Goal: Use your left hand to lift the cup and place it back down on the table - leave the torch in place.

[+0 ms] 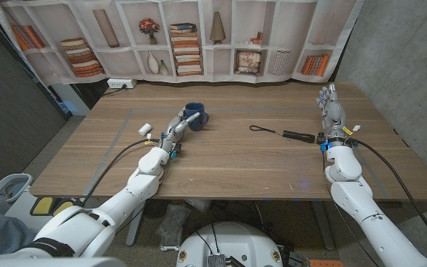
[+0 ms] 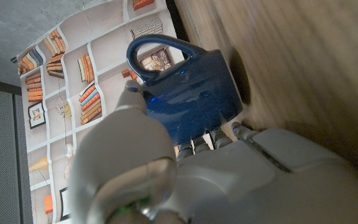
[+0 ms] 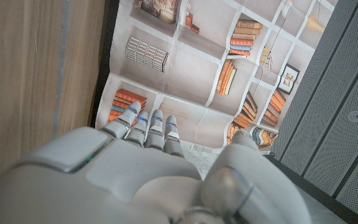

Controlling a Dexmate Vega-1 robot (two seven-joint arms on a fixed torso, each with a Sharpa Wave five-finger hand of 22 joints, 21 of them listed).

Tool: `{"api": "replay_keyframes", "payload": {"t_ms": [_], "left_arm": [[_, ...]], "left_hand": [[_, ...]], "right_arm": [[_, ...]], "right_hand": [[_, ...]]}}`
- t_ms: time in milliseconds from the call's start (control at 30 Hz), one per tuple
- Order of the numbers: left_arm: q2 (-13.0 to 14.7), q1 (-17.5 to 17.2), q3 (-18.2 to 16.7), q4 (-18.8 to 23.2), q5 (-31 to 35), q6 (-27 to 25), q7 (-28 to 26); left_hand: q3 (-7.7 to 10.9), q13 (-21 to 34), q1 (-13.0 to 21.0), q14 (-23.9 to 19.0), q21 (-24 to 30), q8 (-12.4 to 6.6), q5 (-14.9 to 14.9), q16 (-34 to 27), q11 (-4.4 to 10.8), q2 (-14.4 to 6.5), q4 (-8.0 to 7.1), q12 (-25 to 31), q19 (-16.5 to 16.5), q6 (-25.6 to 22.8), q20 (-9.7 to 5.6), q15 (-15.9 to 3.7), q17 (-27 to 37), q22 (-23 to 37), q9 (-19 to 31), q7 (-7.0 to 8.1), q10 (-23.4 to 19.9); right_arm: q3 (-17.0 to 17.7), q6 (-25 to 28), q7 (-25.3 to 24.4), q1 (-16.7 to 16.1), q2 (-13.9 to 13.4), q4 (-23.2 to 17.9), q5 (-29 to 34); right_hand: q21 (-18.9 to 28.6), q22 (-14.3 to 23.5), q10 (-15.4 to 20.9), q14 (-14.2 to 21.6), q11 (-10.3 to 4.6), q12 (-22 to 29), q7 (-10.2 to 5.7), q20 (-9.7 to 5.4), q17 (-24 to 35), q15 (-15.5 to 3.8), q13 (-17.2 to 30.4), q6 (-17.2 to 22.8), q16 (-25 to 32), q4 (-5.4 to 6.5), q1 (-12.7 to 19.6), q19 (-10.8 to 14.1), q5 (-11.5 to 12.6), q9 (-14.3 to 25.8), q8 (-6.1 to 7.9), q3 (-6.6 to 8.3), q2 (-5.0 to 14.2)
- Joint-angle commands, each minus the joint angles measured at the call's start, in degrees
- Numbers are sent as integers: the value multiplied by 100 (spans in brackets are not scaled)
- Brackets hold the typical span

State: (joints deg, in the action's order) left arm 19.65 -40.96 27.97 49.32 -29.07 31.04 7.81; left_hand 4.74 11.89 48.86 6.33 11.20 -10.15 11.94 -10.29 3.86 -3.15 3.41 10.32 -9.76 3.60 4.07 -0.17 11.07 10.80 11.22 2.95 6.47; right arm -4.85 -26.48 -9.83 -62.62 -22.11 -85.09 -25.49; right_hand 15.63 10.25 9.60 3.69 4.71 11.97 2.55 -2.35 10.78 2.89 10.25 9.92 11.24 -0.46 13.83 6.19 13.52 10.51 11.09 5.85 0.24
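Observation:
The dark blue cup with a loop handle is at the middle of the wooden table, towards the far side. My left hand reaches to it from the near left. In the left wrist view the thumb and fingers are open at the cup, not gripping it. The cup stands on the wood. The black torch lies to the right with its cord stretched out. Beside it my right hand is held well above the table with fingers straight, holding nothing.
A bookshelf-print backdrop hangs behind the table's far edge. A white power strip sits at the far left corner. Cables run along both forearms. Bare wood lies between the cup and the torch.

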Motion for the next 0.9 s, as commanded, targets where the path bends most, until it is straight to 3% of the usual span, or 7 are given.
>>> {"api": "replay_keyframes", "payload": {"t_ms": [33,467,900], "left_arm": [[129,-66,9,168,-17,-172,84],[343,-87,48,638,40,-559,44],[582,-175,71,1256,144,-987,-193]], "left_hand": [[-50,13,-74,120,3,9,42,15,-30,21,-18,6,-221,112,31,34,23,19,15,-15,144],[-131,11,-194,337,10,14,71,13,-140,73,-65,27,-299,400,70,142,26,18,11,-119,362],[-244,9,-350,477,26,0,78,-4,-288,172,-120,43,-320,610,125,235,29,16,9,-196,531]], "right_arm": [[-13,27,-8,18,10,-5,-9],[12,34,-27,-14,-27,-82,-8],[31,14,0,-24,-50,-46,-34]], "right_hand": [[-25,34,-12,14,-21,-11,-39,53,22,42,34,7,-16,-5,12,28,31,22,-3,-15,53],[-59,38,-73,29,-39,-24,-58,232,21,245,39,-39,-13,-14,13,46,30,23,-11,-25,65],[-98,41,-68,-2,-8,-13,9,82,23,61,40,-27,-25,-19,7,34,28,23,1,-37,72]]}}
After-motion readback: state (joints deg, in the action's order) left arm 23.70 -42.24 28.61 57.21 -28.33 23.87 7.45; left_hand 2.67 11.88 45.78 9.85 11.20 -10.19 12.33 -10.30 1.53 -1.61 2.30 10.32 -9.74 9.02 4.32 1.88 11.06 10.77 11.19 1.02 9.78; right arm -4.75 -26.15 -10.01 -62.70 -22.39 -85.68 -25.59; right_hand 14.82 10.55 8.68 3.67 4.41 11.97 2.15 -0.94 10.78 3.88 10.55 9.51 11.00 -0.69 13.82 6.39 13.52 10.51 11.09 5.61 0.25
